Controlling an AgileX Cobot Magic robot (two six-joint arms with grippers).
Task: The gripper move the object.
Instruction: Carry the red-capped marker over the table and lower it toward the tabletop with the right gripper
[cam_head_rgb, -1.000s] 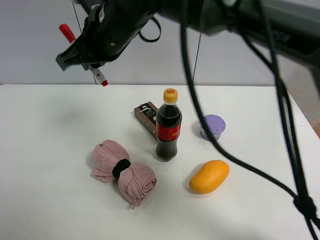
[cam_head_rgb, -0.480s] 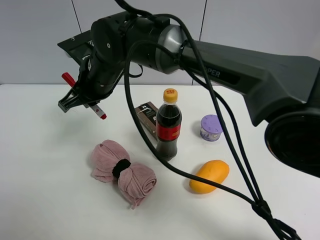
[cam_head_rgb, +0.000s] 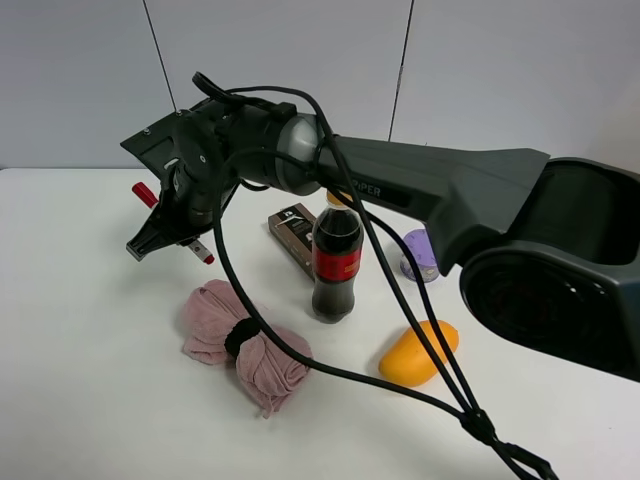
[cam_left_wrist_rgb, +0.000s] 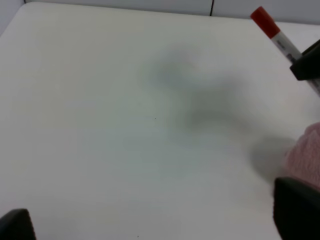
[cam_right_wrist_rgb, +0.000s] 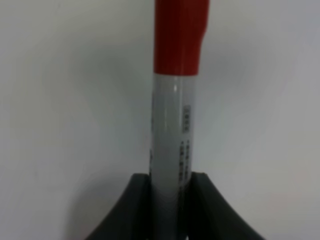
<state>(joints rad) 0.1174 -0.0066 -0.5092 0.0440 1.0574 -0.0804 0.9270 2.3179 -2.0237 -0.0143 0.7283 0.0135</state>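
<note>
- Nearest on the white table (cam_head_rgb: 90, 400), a pink cloth bundle (cam_head_rgb: 245, 345) is lying at the left and an orange mango (cam_head_rgb: 418, 352) is lying at the right.
- Over the bare left part of the table, the left gripper (cam_left_wrist_rgb: 155, 217) is hanging with its fingers (cam_left_wrist_rgb: 296, 212) spread wide apart and gripping nothing.
- Behind the bundle and the mango, a cola bottle (cam_head_rgb: 337, 255) is standing upright in the middle. A dark brown box (cam_head_rgb: 293, 232) is lying just behind it to the left, and a purple cup (cam_head_rgb: 428, 258) is sitting to its right.
- Farthest back at the left, the right gripper (cam_head_rgb: 165, 225), stretched across the middle, is holding the marker pen (cam_right_wrist_rgb: 174, 125) tilted above the table. Its fingers are clamping the white barrel, with the red cap pointing far-left and the red end pointing near-right.
</note>
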